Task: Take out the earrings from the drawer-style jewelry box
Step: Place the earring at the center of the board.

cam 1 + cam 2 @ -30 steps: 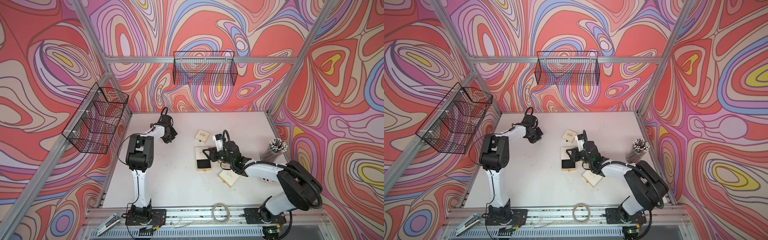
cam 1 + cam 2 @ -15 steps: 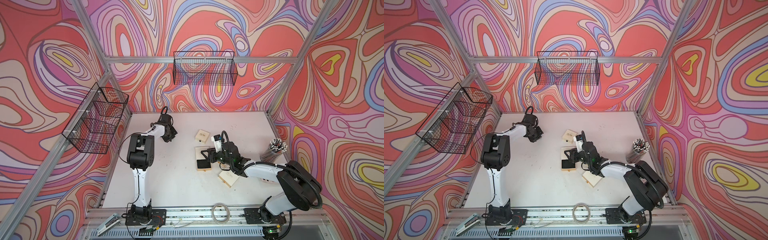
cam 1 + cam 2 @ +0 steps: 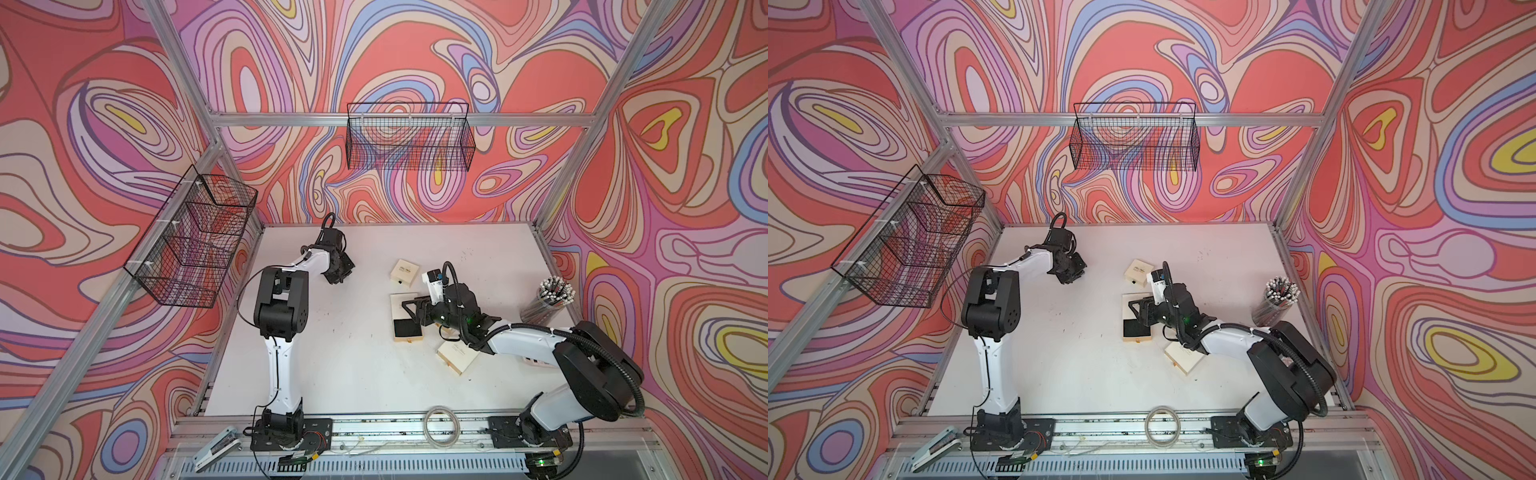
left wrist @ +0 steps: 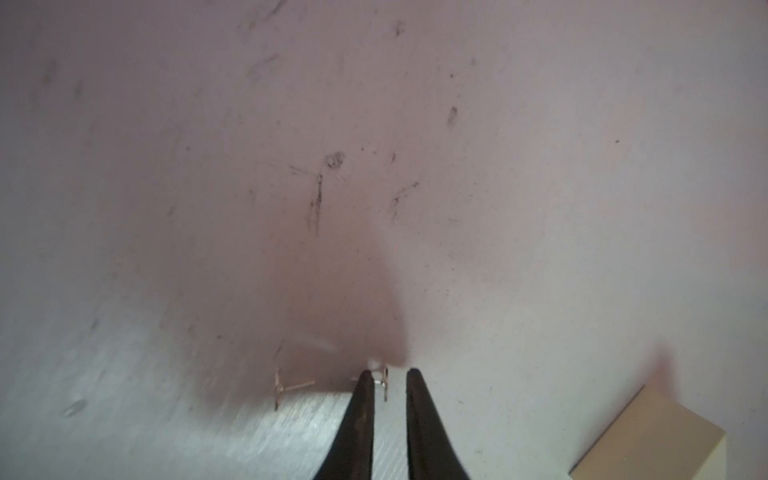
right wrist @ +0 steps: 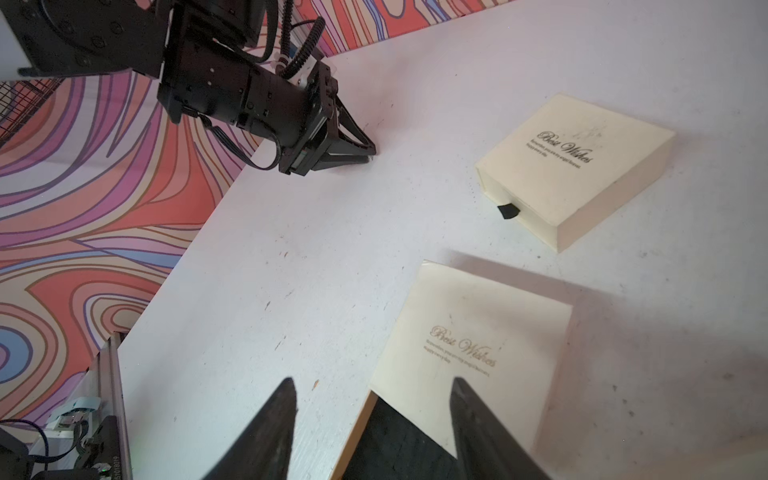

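Held left pincer [image 4: 389, 371] narrowly parted, clamping nothing, earring stud [image 4: 385, 384] against one fingertip [image 4: 365, 388], second stud [image 4: 280, 386] near on bench [image 4: 498, 208]; held right pincer [image 5: 372, 380] wide, empty; best lifted straight, without dragging.

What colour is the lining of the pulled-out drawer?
Black; the drawer lining shows best in a top view.

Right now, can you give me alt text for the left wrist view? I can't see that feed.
The two black fingers of the left hand stand slightly apart over a scuffed white table, with a tiny gold-coloured earring between their tips. A second earring lies on the table beside them, and a cream box corner shows at the frame's edge.
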Motion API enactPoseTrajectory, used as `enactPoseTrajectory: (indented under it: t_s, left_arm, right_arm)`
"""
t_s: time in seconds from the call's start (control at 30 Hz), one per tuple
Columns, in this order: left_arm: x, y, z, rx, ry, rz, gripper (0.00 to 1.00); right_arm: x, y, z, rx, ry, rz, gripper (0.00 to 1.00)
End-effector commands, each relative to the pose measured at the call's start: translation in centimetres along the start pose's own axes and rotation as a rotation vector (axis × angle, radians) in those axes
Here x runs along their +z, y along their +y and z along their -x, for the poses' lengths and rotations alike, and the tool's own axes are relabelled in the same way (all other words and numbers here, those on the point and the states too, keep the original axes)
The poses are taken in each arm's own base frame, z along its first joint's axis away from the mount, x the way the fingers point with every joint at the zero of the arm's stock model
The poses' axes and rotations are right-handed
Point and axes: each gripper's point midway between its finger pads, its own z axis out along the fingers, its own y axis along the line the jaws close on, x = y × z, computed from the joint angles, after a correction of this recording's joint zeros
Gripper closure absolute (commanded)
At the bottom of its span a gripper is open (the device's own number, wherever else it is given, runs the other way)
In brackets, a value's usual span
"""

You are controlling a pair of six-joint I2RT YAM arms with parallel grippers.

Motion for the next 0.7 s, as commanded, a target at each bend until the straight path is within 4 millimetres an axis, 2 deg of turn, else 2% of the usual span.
enactPoseTrajectory:
  t_s: [0.0,0.17,0.4,0.67]
  left_arm:
    - [-0.1,1.1,0.0,-0.026,0.0,0.027,0.79]
    - [-1.0,1.2,0.0,-0.021,-0.012,0.029,0.73]
    - [-2.5,1.2,-1.0,-0.018,-0.015,-0.015,0.62]
    - [-6.3,0.8,-2.3,0.001,-0.034,-0.092,0.57]
  right_arm:
    - [0.5,0.3,0.3,-0.024,0.0,0.001,0.4]
    - [0.5,0.3,0.3,-0.028,0.001,-0.002,0.4]
    - [0.6,0.3,0.2,-0.029,0.004,-0.006,0.39]
    - [0.6,0.2,0.2,-0.028,0.001,-0.009,0.35]
